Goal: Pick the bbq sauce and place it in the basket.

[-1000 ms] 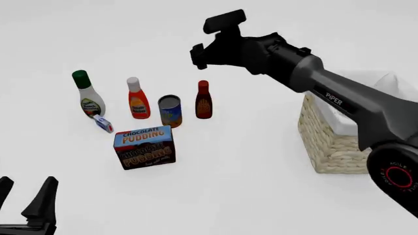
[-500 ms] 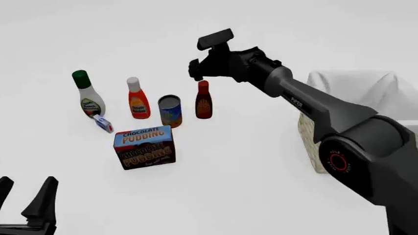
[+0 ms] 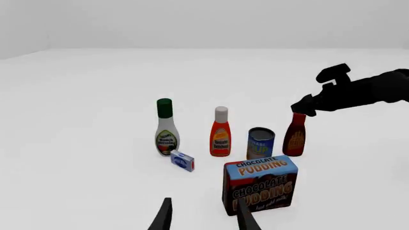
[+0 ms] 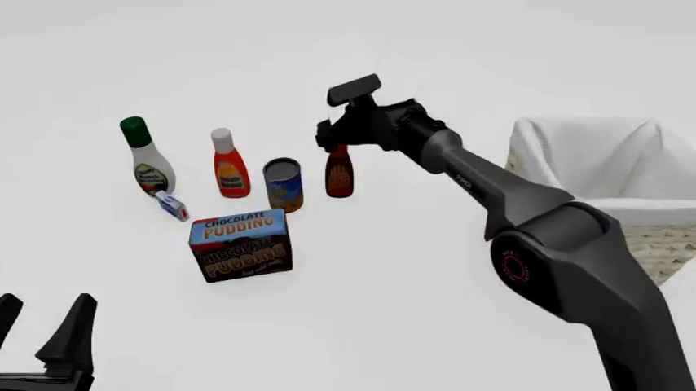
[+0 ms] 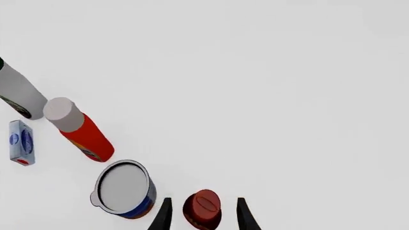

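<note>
The bbq sauce (image 4: 339,175) is a small dark reddish-brown bottle standing upright just right of the can; it also shows in the left wrist view (image 3: 295,139). My right gripper (image 4: 334,140) is open and points down over it. In the right wrist view the red cap (image 5: 203,207) lies between the two fingers (image 5: 243,215), near their tips. The wicker basket (image 4: 666,248) with white cloth lining stands at the right, partly behind the right arm. My left gripper (image 4: 44,305) is open and empty at the near left, far from the bottles.
A white bottle with green cap (image 4: 142,159), an orange-red bottle with white cap (image 4: 228,167) and a can (image 4: 283,185) stand in a row left of the bbq sauce. A chocolate pudding box (image 4: 240,244) and a small blue-white box (image 4: 171,205) lie nearer.
My right arm has swung left and down, from high above the table to right over the bbq sauce cap, uncovering more of the basket. The left arm has not moved.
</note>
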Controlling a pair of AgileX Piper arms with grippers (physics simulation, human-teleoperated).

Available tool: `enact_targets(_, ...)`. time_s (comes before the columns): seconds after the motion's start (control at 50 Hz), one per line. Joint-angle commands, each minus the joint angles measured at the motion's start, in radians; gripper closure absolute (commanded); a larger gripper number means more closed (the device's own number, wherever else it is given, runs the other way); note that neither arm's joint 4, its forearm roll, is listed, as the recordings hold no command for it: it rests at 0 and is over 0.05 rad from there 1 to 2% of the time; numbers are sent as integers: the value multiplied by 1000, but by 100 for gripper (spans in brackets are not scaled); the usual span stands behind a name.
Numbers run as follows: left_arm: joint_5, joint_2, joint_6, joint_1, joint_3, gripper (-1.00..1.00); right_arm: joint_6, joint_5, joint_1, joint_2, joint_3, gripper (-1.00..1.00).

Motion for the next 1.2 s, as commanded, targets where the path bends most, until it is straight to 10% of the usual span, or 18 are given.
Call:
enact_targets(0.02, 0, 0, 0, 0, 0, -100, 2, 24, -2, 60, -55, -100)
enact_targets(0.96, 0, 0, 0, 0, 0, -100, 6, 36, -3, 137, -56, -100)
enact_targets(0.98, 0, 0, 0, 0, 0, -100, 6, 33, -4, 135, -52, 100)
enact_targets(1.2, 0, 0, 0, 0, 0, -100, 5, 22, -1, 124, -34, 100)
